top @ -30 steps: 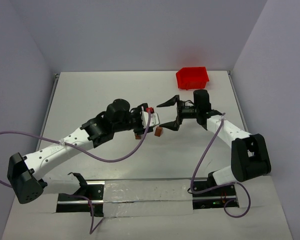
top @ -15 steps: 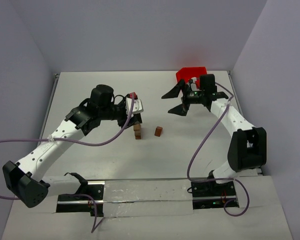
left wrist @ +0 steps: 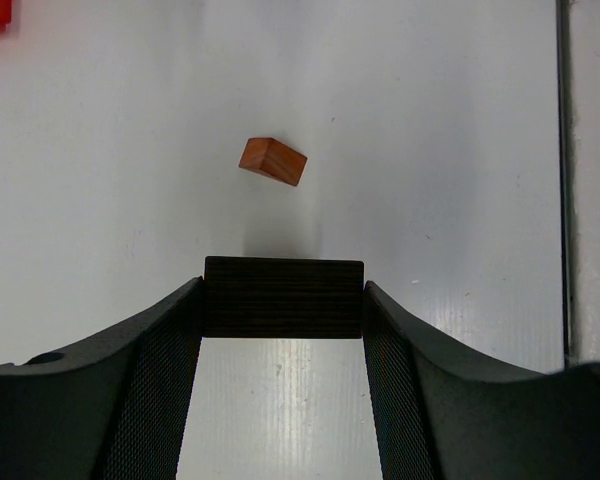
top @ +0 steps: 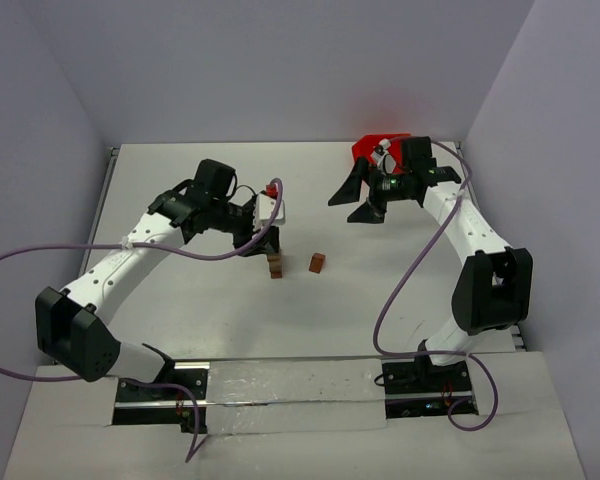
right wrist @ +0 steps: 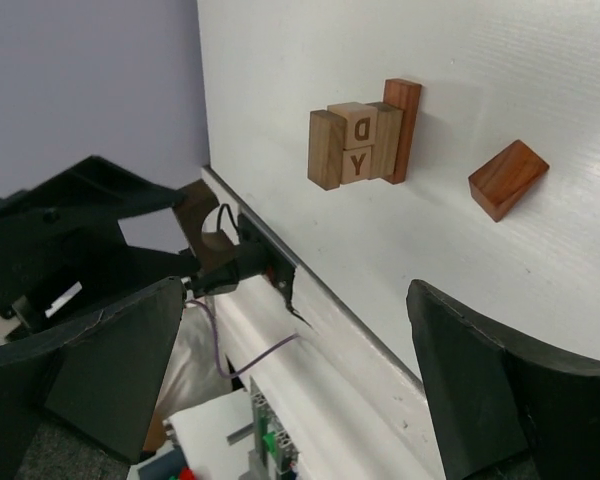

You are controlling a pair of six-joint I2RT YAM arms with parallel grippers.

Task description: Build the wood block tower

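Apparently, dark block within left gripper.

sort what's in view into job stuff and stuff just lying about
Job:
- tower
- loose block beside it
- dark block, gripped in the left jaws

Lying about:
- red bin at the far edge, partly behind the right arm

1 tower, 1 loose blk, 1 held blk, 1 red bin; 2 arms: left arm, right arm.
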